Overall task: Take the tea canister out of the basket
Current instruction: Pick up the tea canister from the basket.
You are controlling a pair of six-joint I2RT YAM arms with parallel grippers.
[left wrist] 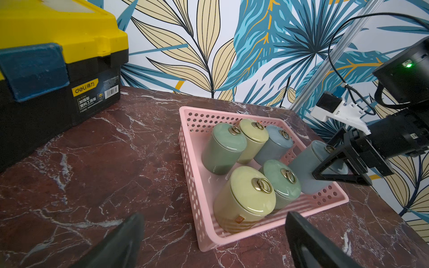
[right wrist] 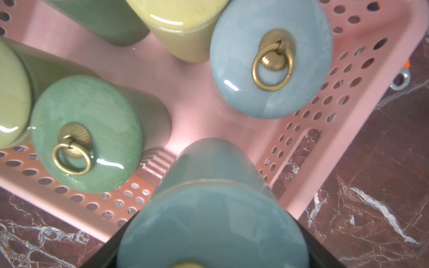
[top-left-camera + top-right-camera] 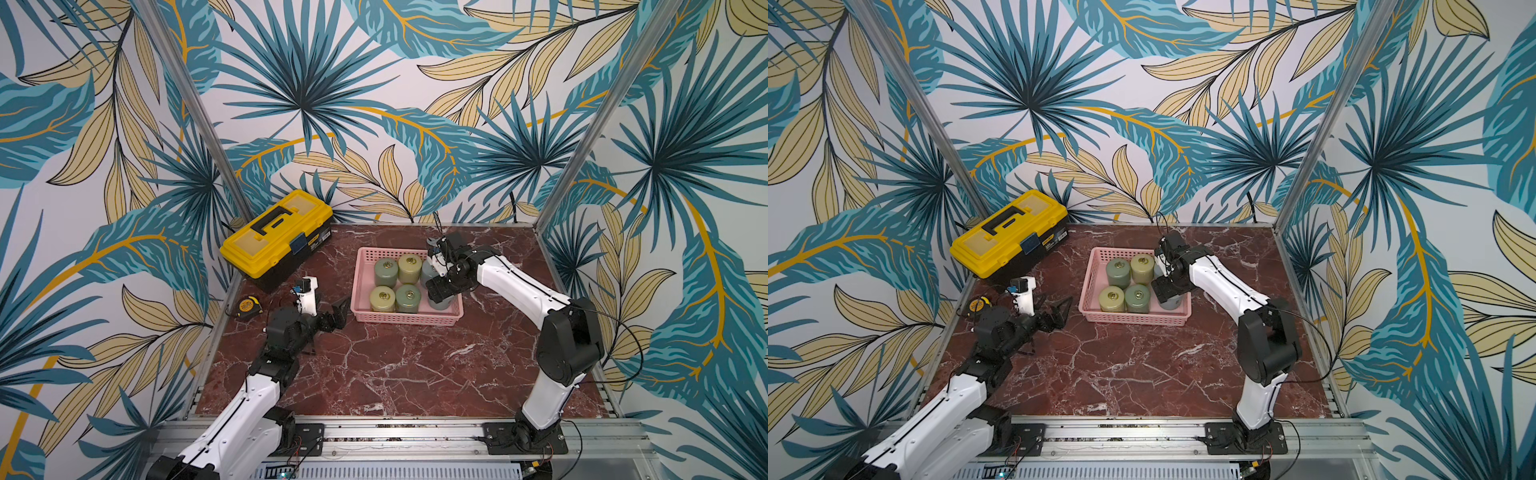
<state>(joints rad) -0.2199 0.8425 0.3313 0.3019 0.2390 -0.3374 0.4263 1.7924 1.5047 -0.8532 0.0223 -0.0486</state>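
Red marble table (image 3: 395, 365) is carrying everything. Yellow-and-black toolbox (image 3: 276, 232) is sitting shut at the far left corner, so its contents are not visible. Pink basket (image 3: 405, 319) is lying mid-table toward the back, holding six lidded tea canisters in two rows of three.

Right gripper (image 3: 440, 293) is reaching down into the basket's near right corner. Its fingers are spread wide and pressing on either side of the blue-grey tea canister (image 1: 304, 171) there. That canister is sitting inside the basket by the right wall. Cannot tell whether its base is off the floor.

Left gripper (image 3: 336, 313) is hovering just left of the basket, fingers fully apart, holding nothing. Yellow tape measure (image 3: 248, 306) is lying near the toolbox at the table's left edge.

Views:
- In both top views the right arm is hiding most of the second blue-grey canister (image 1: 276, 146).
- The left wrist view is showing that canister whole, plus a "deli" label on the toolbox.
- The right wrist view is showing a brass ring (image 2: 272, 67) on a lid close up.
- The tape measure is appearing in the top views only.
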